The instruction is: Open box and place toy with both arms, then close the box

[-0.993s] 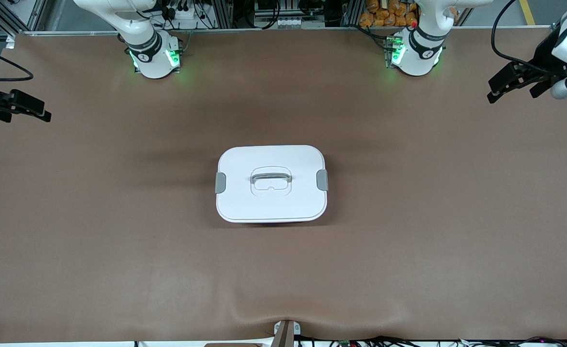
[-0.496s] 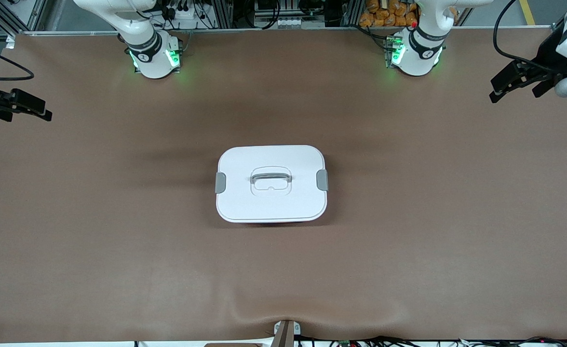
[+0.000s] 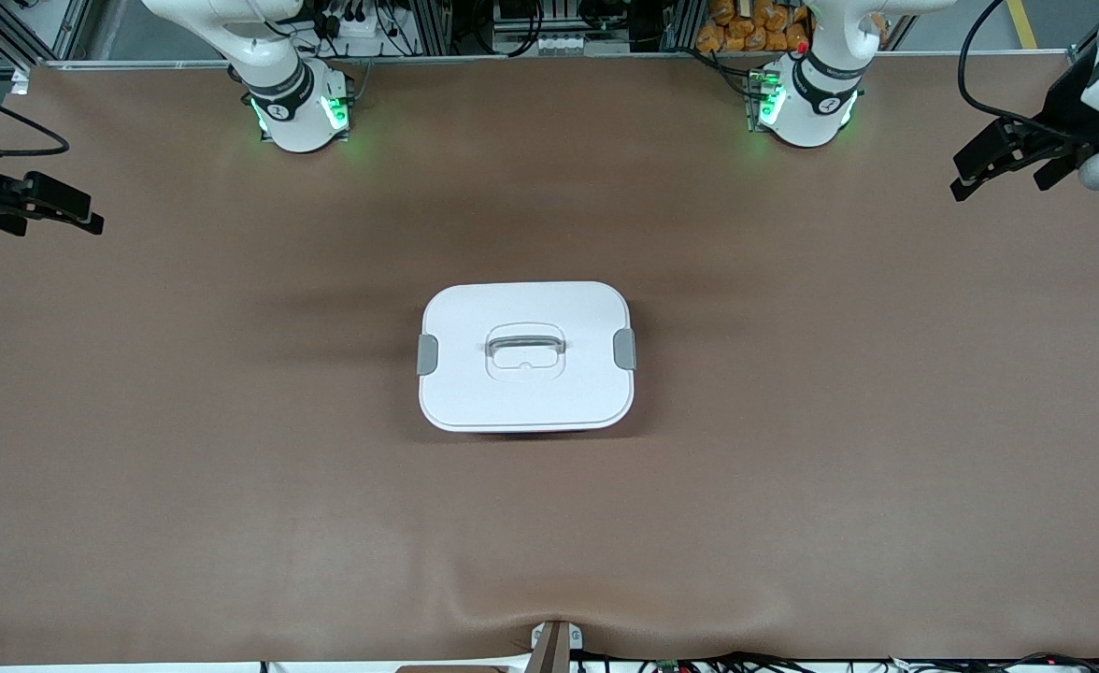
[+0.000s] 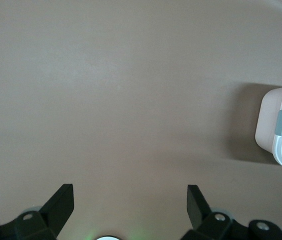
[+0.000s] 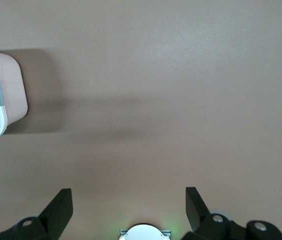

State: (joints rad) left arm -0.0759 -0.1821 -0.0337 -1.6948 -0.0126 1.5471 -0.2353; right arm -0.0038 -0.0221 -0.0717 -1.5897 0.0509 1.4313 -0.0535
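The box point(image 3: 525, 356) stands shut in the middle of the brown table. Its white lid carries a grey handle point(image 3: 524, 342) and a grey clip point(image 3: 427, 354) at each short side, the other clip point(image 3: 624, 349) facing the left arm's end. The left wrist view shows the pink tub wall point(image 4: 268, 125), as does the right wrist view point(image 5: 11, 92). My left gripper point(image 3: 996, 183) hangs open over the table's left-arm end, with nothing between its fingers point(image 4: 129, 190). My right gripper point(image 3: 59, 224) hangs open and empty point(image 5: 128, 192) over the right-arm end. The toy is out of view.
Both arm bases point(image 3: 297, 107) point(image 3: 806, 103) glow green along the table's back edge. A small bracket point(image 3: 554, 640) sits at the front edge, where the brown cover wrinkles. Bare table surrounds the box.
The left gripper has shifted slightly toward its end of the table, and the right gripper has crept a little inward. The box has not moved.
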